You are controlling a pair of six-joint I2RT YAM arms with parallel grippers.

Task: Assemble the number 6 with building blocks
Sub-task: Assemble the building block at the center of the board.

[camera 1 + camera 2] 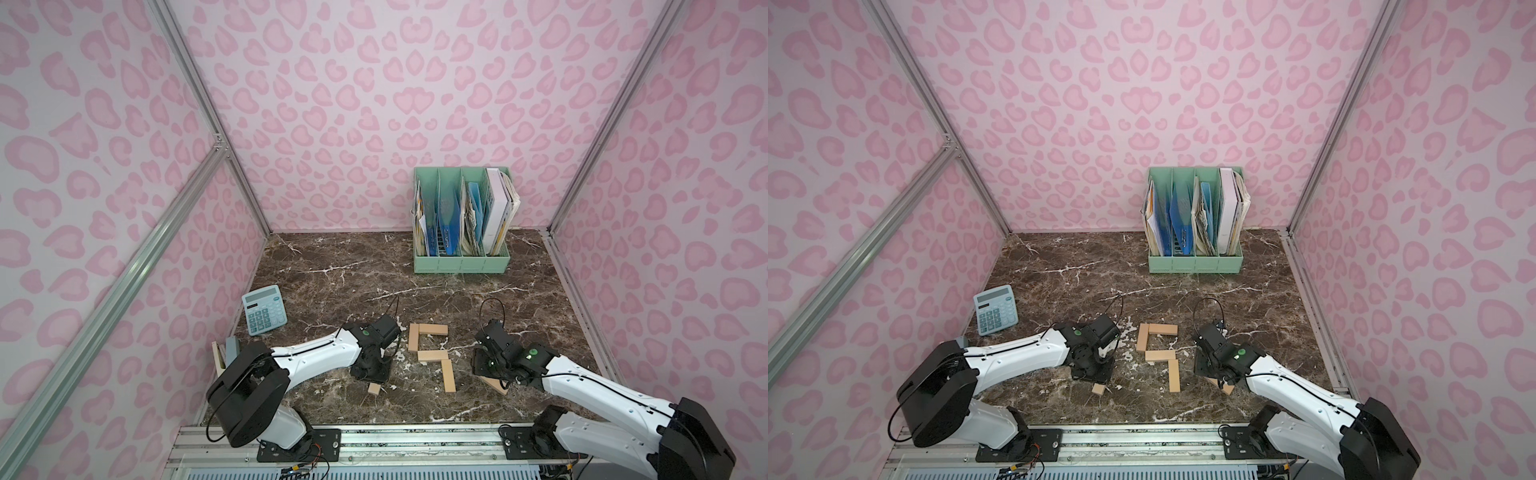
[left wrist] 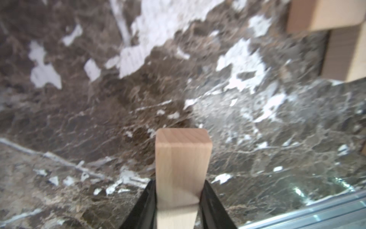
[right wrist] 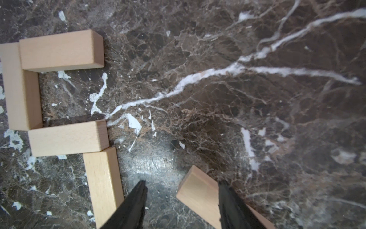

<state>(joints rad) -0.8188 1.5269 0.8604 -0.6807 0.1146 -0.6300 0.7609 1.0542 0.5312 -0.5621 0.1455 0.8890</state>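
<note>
Four pale wooden building blocks lie on the marble as part of the number 6. They are a left upright (image 1: 413, 337), a top bar (image 1: 433, 329), a middle bar (image 1: 432, 355) and a lower right upright (image 1: 448, 375). My left gripper (image 2: 179, 184) is shut on a fifth block (image 2: 183, 154), whose end sticks out below it in a top view (image 1: 374, 388). My right gripper (image 3: 183, 183) is open low over a sixth block (image 3: 200, 190) lying at a slant. One of its fingers (image 3: 229, 202) overlaps that block's edge.
A teal calculator (image 1: 264, 308) lies at the left. A green file rack (image 1: 461, 257) with folders stands at the back. A grey stapler (image 1: 232, 347) sits by the left wall behind my left arm. A metal rail (image 1: 415, 440) runs along the front edge.
</note>
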